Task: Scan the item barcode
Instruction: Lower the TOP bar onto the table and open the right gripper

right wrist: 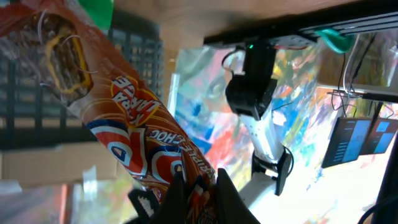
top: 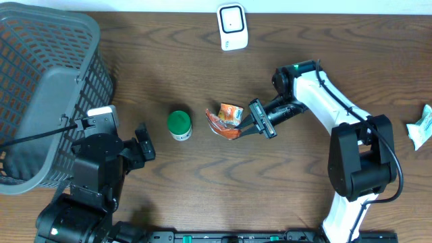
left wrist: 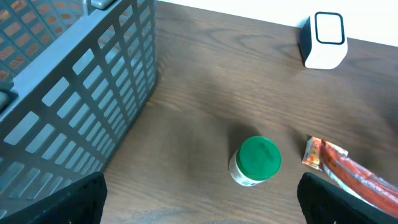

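Item was a crinkled orange-red snack packet (top: 226,120) with a blue-and-white logo and "CHOC" readable on the wrapper. It was pinched at one end by the closed right gripper (top: 247,128) near the middle of the table (top: 202,196), free end pointing left; couldn't tell whether it was clear of the surface. Scanner (top: 231,25) was a small white unit with rounded corners and a dark-outlined window on its face, standing upright at the table's far edge, well apart from the packet.
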`<state>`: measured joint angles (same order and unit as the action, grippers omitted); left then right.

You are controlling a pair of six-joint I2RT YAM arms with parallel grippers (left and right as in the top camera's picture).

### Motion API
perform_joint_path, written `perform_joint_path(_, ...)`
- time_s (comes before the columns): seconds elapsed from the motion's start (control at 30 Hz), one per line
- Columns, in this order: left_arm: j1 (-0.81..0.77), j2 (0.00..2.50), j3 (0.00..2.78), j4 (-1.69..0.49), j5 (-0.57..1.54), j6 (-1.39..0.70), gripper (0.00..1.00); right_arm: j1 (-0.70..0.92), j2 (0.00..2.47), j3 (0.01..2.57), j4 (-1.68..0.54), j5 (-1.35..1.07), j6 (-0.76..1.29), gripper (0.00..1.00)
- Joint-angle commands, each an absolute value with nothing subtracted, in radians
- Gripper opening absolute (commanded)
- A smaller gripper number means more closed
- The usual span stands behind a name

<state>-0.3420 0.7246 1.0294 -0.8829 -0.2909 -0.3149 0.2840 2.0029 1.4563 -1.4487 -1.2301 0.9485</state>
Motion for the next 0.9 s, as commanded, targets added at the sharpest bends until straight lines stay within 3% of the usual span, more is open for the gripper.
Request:
perform_joint_path(0.0,-0.337,0.724,1.045,-0.883,-0.300,-0.319,0.98,0.245,2.014,1.458,-1.434,-1.111,1.108,0.02)
perform_joint_path(0.23,-0.337,0.724,1.045,-0.883,-0.300,-0.319,0.98,0.228,2.037,1.458,-1.366,-1.133,1.087,0.01)
perform_joint_path(0.53,-0.337,0.724,1.045,-0.883,-0.300,-0.319,0.98,0.276,2.056,1.455,-1.570,-0.954,0.968,0.02)
perform_joint_path(0.7,-0.337,0.724,1.045,-0.883,-0.300,-0.319,0.98,0.275,2.056,1.454,-1.579,-0.890,0.972,0.02)
perform_joint_path(0.77,-0.337,0.724,1.045,-0.883,-0.300,-0.319,0.98,0.275,2.056,1.454,-1.578,-0.841,0.986,0.07)
perform_joint_path(0.87,-0.337,0.724,1.045,-0.883,-0.300,-0.319,0.98,0.268,2.056,1.454,-1.553,-0.793,1.043,0.26)
